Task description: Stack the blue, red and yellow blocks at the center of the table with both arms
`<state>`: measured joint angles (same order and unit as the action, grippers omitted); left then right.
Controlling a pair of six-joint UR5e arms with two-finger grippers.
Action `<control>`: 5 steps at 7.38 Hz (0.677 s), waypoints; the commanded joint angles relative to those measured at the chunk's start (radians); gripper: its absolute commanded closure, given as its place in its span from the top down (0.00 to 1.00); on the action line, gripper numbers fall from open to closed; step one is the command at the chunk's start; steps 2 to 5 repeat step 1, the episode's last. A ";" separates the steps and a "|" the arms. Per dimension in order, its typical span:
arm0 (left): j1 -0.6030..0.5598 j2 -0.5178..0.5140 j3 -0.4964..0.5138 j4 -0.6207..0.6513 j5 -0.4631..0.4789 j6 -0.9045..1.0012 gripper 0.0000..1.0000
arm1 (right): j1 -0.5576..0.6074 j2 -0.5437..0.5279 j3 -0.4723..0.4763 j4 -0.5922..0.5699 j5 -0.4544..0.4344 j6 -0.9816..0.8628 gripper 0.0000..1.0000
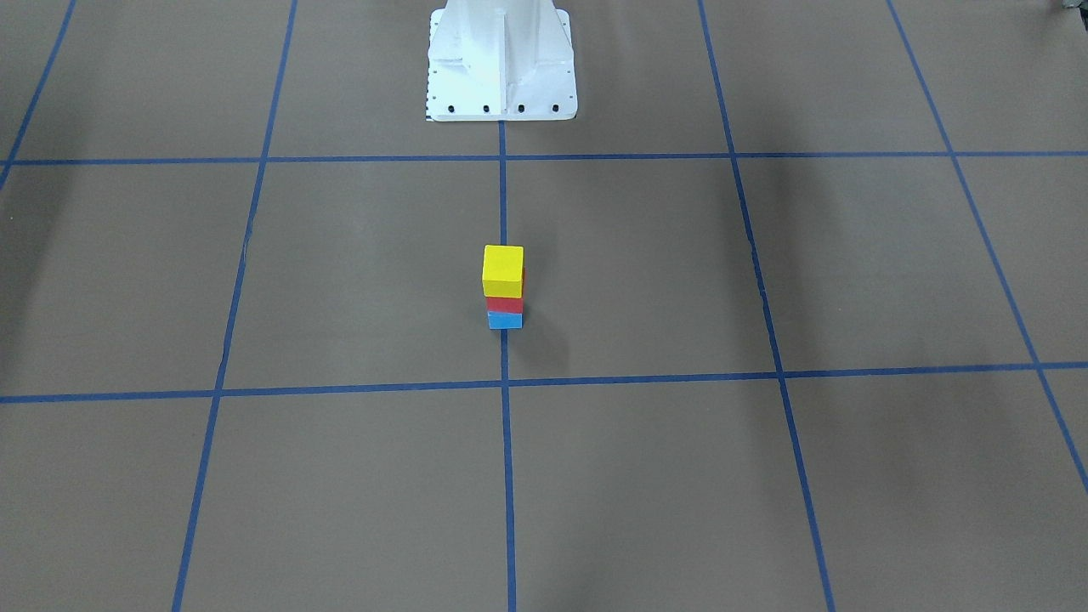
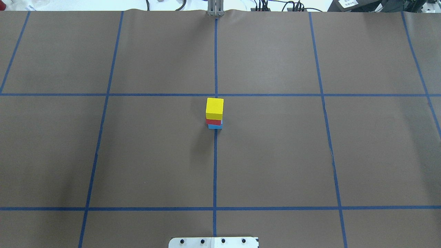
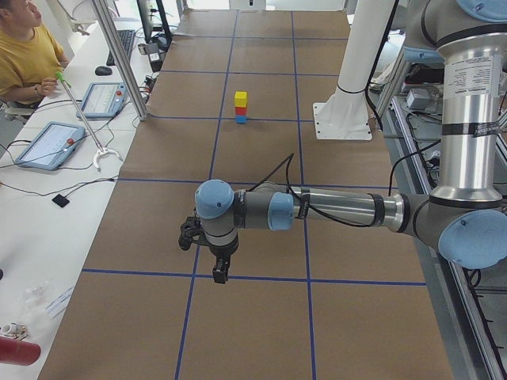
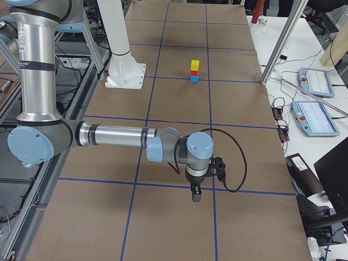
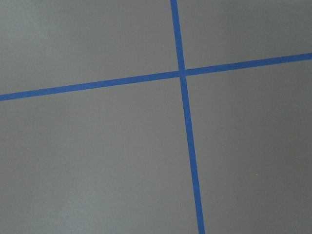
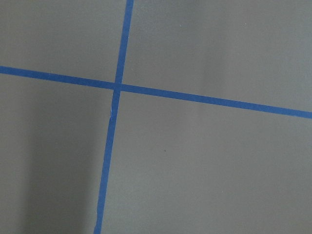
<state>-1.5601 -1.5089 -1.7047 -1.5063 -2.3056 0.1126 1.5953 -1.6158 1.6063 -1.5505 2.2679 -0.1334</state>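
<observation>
A stack stands at the table's centre on the blue tape line: the blue block [image 1: 505, 320] at the bottom, the red block [image 1: 504, 304] on it, the yellow block [image 1: 502, 269] on top. The same stack shows in the overhead view, with yellow [image 2: 214, 108], red [image 2: 213, 122] and blue [image 2: 215, 126]. It is also small in the left side view [image 3: 240, 107] and the right side view [image 4: 194, 70]. My left gripper [image 3: 219, 273] and my right gripper [image 4: 196, 196] hang far from the stack, near the table's ends. They show only in side views, so I cannot tell their state.
The white robot base [image 1: 501, 64] stands at the table's edge behind the stack. Blue tape lines [image 2: 215, 165] grid the brown table. An operator [image 3: 28, 51] sits by tablets [image 3: 47, 144] on a side desk. Both wrist views show only table and tape.
</observation>
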 commanded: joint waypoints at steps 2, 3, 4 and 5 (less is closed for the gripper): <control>0.000 0.003 -0.001 0.000 0.000 0.001 1.00 | 0.000 -0.003 0.024 -0.006 0.024 0.003 1.00; 0.000 0.003 -0.001 0.000 0.000 0.001 1.00 | 0.000 -0.003 0.024 -0.006 0.024 0.003 1.00; 0.000 0.003 -0.001 0.000 0.000 0.001 1.00 | 0.000 -0.003 0.024 -0.006 0.024 0.003 1.00; 0.000 0.003 -0.001 0.000 0.000 0.001 1.00 | 0.000 -0.003 0.024 -0.006 0.024 0.003 1.00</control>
